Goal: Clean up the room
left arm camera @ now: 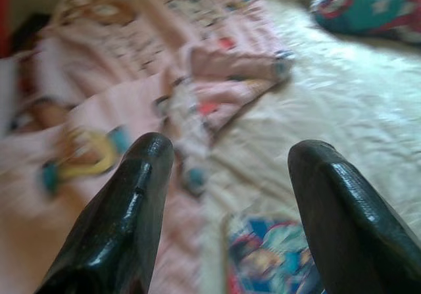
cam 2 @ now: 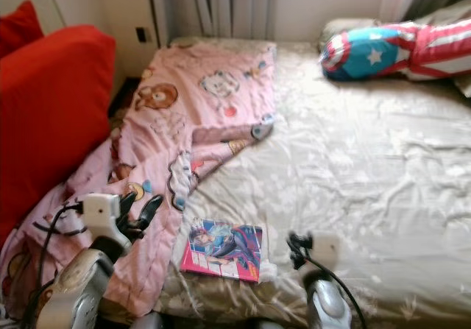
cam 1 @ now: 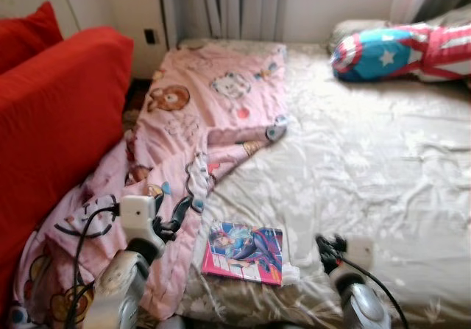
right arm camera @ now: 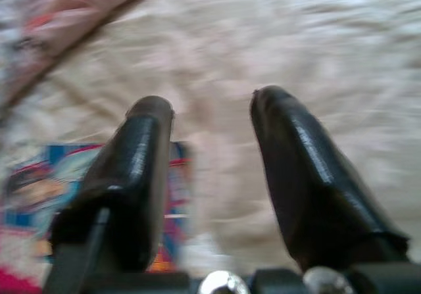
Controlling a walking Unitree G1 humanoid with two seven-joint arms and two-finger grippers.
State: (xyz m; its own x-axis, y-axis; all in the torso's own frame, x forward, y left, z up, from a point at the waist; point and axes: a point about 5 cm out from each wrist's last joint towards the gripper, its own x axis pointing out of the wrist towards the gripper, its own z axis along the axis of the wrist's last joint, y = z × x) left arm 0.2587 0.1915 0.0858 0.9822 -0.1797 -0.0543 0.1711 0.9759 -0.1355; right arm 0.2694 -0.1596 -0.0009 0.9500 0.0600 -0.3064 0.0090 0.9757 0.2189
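Note:
A colourful comic book lies flat near the front edge of the bed, on the cream sheet. A pink cartoon-print blanket is spread crumpled over the bed's left half and hangs off its side. My left gripper hovers open above the blanket's edge, just left of the book. My right gripper is open high over the sheet, to the right of the book. Neither holds anything.
A red sofa or cushion stands close on the left of the bed. A blue, red and white star-shield pillow lies at the bed's far right. Curtains and a wall are behind.

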